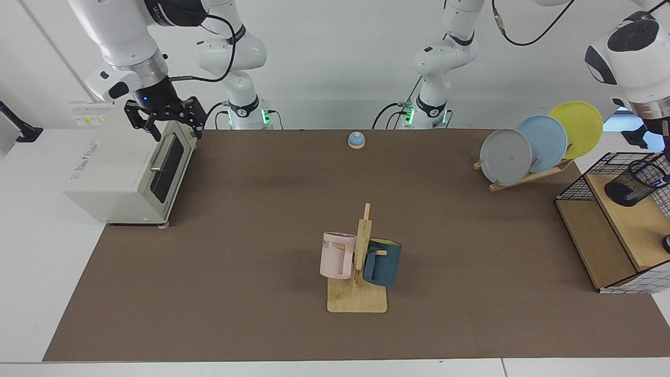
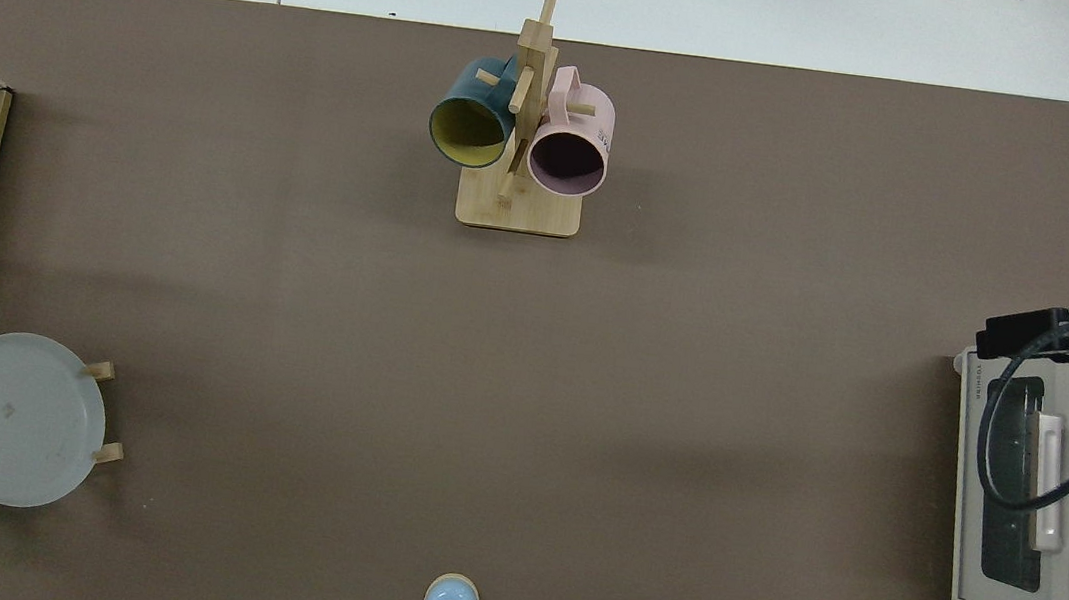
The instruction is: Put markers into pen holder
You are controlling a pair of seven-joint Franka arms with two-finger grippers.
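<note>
**Now: left end effector at the pen holder, right one over the oven**

Over at the right edge of the facing view, the pen holder (image 1: 635, 183) sits on the upper wooden shelf of a wire-grid basket (image 1: 576, 184), its dark base toward the lower left and its mesh mouth toward the upper right. A small pale and bluish speck shows at that mouth, right against the frame edge. It is too small to tell whether it is the marker. The left arm comes down from the upper right corner, and the left end effector (image 1: 661, 136) hangs just above the holder. The frame edge cuts most of it off, so I cannot tell whether it is open or closed.

At the upper left of the facing view, the right arm waits. The right end effector (image 1: 166, 121) hovers over the top front edge of the white toaster oven (image 1: 120, 173), spread apart and gripping nothing. From above it shows as a dark bar at the right edge (image 2: 1029, 334), over the oven's corner.

Elsewhere on the brown table (image 1: 251, 225), a wooden mug rack (image 1: 358, 298) stands in the lower centre with a pink mug (image 1: 336, 255) and a dark blue mug (image 1: 382, 263) hung on it. A small blue bell (image 1: 356, 140) sits at the far edge, and three plates (image 1: 539, 142) lean in a rack to the upper right.
</note>
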